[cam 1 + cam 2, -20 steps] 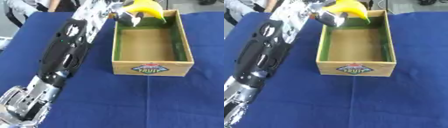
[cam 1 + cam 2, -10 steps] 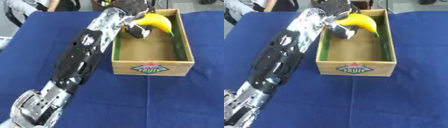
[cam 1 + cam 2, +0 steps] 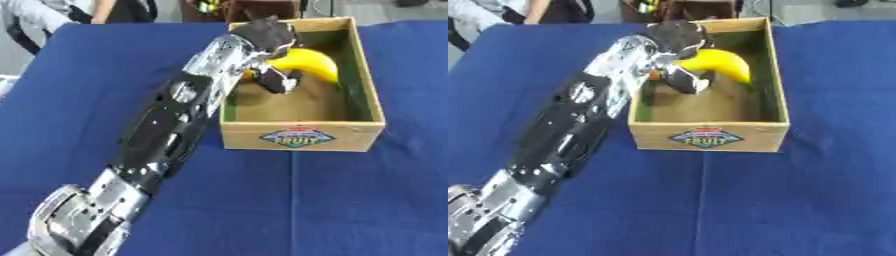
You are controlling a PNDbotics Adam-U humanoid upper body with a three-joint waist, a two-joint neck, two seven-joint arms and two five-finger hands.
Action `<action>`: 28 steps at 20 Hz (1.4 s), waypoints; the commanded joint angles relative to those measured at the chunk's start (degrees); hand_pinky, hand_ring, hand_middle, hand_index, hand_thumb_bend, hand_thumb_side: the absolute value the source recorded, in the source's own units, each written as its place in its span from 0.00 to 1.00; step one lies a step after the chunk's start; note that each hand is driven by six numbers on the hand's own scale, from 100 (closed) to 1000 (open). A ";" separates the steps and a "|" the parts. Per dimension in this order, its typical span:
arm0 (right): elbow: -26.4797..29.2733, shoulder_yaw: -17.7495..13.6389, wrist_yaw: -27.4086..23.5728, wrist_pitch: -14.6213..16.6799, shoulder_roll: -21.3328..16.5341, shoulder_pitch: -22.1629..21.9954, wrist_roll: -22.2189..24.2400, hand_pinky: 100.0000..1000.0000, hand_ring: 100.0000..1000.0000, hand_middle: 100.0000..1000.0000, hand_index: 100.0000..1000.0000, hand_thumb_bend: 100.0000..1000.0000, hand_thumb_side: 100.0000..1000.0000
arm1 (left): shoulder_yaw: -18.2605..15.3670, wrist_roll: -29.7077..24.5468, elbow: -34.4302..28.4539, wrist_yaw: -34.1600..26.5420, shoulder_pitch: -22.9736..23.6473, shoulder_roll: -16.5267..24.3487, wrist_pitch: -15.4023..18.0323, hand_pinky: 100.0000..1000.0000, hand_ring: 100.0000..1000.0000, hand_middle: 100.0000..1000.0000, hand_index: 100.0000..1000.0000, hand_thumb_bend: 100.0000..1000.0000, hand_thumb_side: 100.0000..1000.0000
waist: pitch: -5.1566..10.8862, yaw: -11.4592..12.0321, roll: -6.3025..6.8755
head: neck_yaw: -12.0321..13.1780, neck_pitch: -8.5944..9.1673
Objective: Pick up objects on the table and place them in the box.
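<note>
Left arm reaches across the blue tabletop [image 3: 367,200] into the box [image 3: 302,139]. Left hand [image 3: 267,42] has its fingers curled round the banana [image 3: 311,65], which sits low inside the box toward the far end, over the floor, probably so it can be let go without dropping far. Whether it touches the bottom yet is unclear. Right hand not seen.

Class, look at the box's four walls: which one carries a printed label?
The near short wall of the box, facing the camera, bears the "FRUIT" label; the other three show none.
</note>
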State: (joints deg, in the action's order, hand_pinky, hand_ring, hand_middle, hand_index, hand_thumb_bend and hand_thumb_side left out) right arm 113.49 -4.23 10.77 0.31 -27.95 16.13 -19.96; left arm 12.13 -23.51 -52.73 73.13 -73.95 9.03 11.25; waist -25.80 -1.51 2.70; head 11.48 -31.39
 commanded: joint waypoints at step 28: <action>1.11 -1.04 -0.41 0.07 -0.85 -0.97 -0.90 0.80 0.72 0.74 0.94 0.00 1.00 | -3.84 5.96 -31.65 -17.43 4.60 10.61 -6.79 0.59 0.72 0.67 0.88 0.09 0.62 | 3.04 2.90 -1.48 | -2.77 -2.62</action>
State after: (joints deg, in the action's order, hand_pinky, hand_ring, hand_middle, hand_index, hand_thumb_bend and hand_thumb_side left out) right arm 113.49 -4.60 10.53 0.33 -27.91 15.07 -20.57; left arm 9.12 -18.23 -81.10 57.27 -68.55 17.51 5.30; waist -24.53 1.49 1.45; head 8.93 -33.51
